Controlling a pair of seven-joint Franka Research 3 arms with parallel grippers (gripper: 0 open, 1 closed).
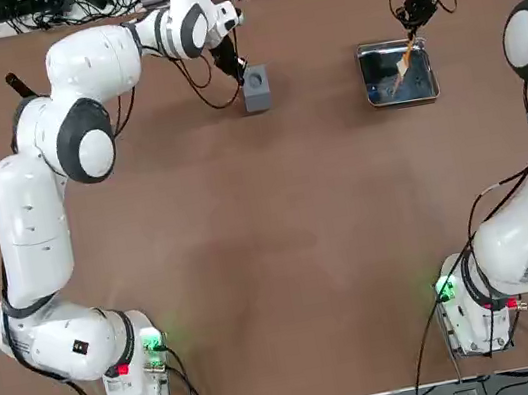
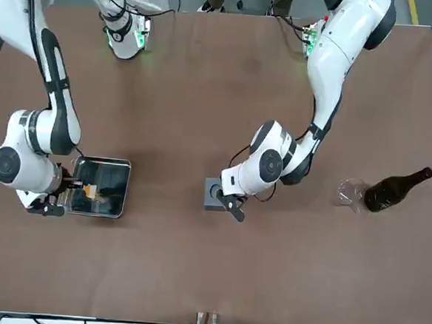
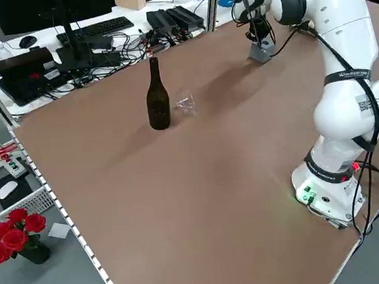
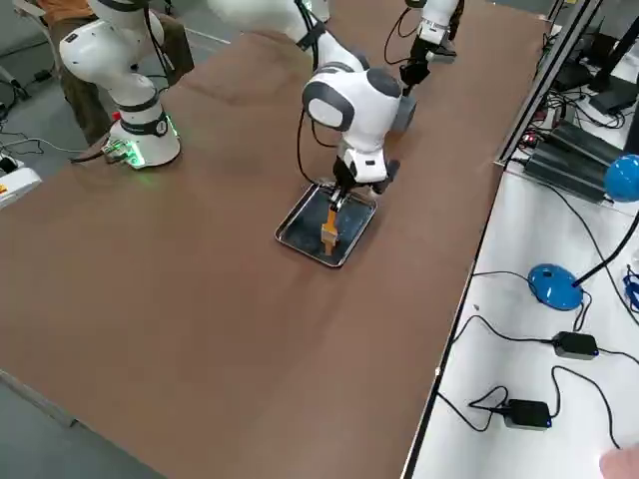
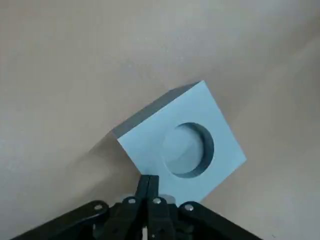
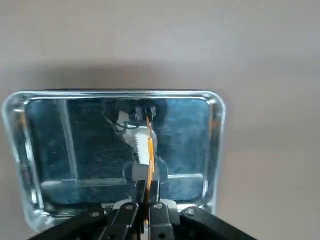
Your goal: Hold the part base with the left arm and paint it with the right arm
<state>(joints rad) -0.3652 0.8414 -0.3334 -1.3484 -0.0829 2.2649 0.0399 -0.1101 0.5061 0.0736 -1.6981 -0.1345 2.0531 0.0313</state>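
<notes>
Top view: left gripper [image 1: 239,70] by the part base [image 1: 256,91], right gripper [image 1: 411,29] with a brush [image 1: 405,63] at the metal tray [image 1: 366,81]

In the top view, the part base sits on the brown table [image 1: 259,289], between the two arms' grippers and well apart from the tray.

In the front view, the left gripper is over the part base. A dark bottle [image 2: 397,191] stands upright, looking tilted in this view, beside a clear object [image 2: 351,194].

In the right side view, the brush's orange handle slants over the tray.

In the left wrist view, the left gripper is clenched, fingertips together with nothing between them, at one edge of the part base; contact cannot be told. The round recess faces up.

In the right wrist view, the right gripper grasps the brush, its white bristles above the tray.
</notes>
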